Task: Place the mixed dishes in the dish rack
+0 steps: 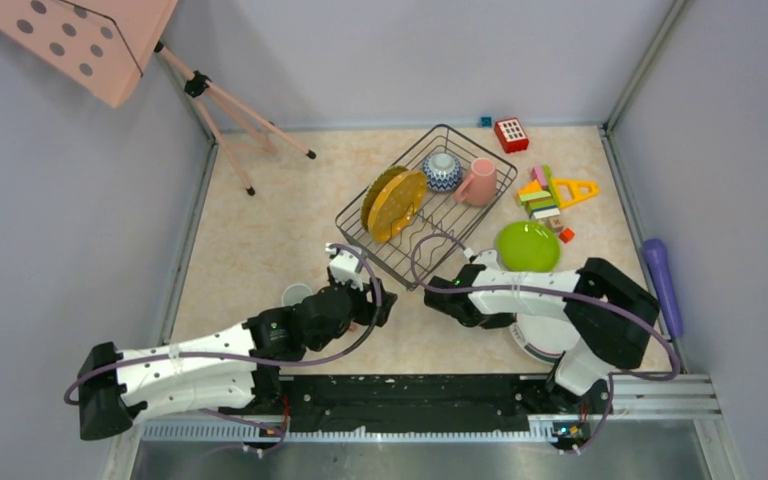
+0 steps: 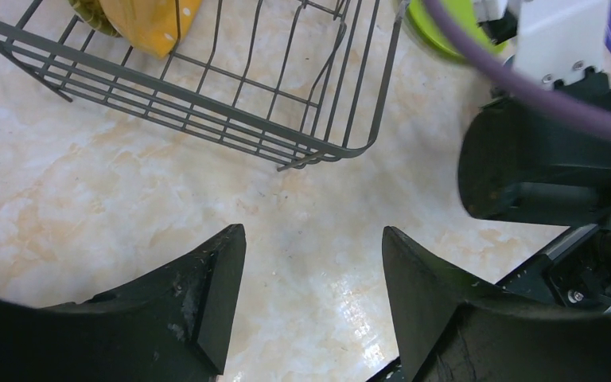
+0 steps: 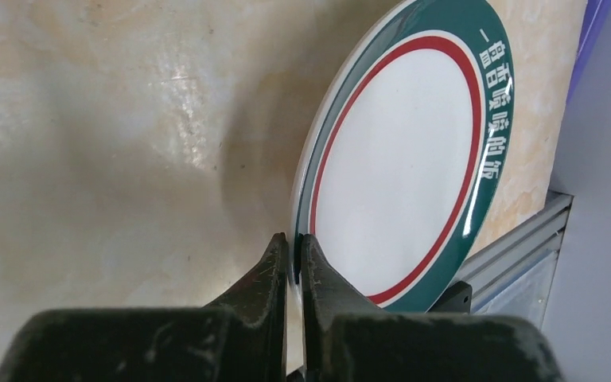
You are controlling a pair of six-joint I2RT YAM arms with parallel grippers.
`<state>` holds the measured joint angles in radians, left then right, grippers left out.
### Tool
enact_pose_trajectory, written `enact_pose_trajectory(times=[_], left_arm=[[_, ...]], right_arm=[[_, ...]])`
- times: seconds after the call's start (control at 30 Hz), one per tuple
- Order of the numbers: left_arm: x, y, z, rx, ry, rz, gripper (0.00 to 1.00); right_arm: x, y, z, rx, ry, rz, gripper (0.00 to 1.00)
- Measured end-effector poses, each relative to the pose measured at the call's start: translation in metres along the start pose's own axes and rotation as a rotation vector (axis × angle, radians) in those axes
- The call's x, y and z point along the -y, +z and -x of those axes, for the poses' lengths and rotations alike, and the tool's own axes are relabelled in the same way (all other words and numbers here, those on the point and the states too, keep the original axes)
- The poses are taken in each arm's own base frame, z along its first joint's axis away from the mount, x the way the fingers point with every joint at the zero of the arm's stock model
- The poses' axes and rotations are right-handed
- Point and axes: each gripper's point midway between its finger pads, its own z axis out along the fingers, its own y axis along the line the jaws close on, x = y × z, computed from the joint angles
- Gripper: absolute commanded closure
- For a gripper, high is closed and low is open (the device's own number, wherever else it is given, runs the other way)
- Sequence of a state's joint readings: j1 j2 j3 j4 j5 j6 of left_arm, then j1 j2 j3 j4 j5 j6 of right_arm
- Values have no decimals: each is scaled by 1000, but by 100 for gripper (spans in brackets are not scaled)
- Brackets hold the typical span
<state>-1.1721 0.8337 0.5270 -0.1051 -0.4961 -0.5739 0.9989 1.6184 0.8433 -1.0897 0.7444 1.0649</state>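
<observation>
Now the right pincer (image 3: 296,239) was pinched tight on the rim of the white plate (image 3: 398,175), tipped up at the lower right of the top view. It needed to grip hard and slide the plate upright into the dish rack (image 1: 448,222), upper middle. The left pincer (image 2: 314,239) gaped wide, holding nothing. I counted four plates (image 1: 395,203), one bowl (image 1: 442,171), two mugs (image 1: 478,183).

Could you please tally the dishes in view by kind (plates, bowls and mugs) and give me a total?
Plates: 4 (yellow plate and olive-green plate in the dish rack, lime-green plate, white plate with green rim)
Bowls: 1 (patterned bowl)
Mugs: 2 (pink mug, pale grey mug)
Total: 7
</observation>
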Motion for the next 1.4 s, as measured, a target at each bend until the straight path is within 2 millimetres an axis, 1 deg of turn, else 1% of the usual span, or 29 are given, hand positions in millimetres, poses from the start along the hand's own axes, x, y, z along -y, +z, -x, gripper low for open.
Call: enact_pose_trajectory(times=[0.07,0.13,0.27,0.4,0.53,0.6,0.7,0.83,0.93,1.0,1.07,1.17,1.27,1.33,1.37,1.4], left_arm=[[-3,0,-2,-4,2,10,32],[-5,-1,-3,-8,4,17,32],[-5,-2,-5,-11,2,11,32],[0,-3,-7,-25,6,-20,31],[8,-3,-5,-23,2,-59,31],[9,-3,-5,-23,14,-68,30],[10,-4,-2,-21,44,-71,29],[12,-7,13,0,97,-71,27],[15,-9,28,33,134,-74,25],[15,-10,36,53,155,-63,23],[13,-12,46,74,175,-40,23],[6,-17,65,113,195,19,23],[-4,-26,87,160,196,74,22],[-10,-30,94,182,192,97,22],[-19,-35,101,202,184,123,22],[-23,-38,103,211,179,136,23]], right_arm=[[0,-11,5,17,11,38,100],[0,-26,13,34,37,86,100],[-1,-63,43,74,153,218,100],[9,-104,76,131,303,354,100],[27,-146,111,219,466,524,100],[39,-167,126,258,534,591,100],[61,-200,155,320,629,655,100],[84,-230,185,388,723,698,100],[92,-241,197,420,774,720,100],[91,-243,202,429,796,731,100],[89,-247,212,447,843,758,100],[78,-249,226,477,925,819,100],[59,-243,237,483,987,875,100],[49,-239,246,476,1012,890,100],[44,-239,252,477,1030,897,100],[39,-240,260,479,1051,910,100]])
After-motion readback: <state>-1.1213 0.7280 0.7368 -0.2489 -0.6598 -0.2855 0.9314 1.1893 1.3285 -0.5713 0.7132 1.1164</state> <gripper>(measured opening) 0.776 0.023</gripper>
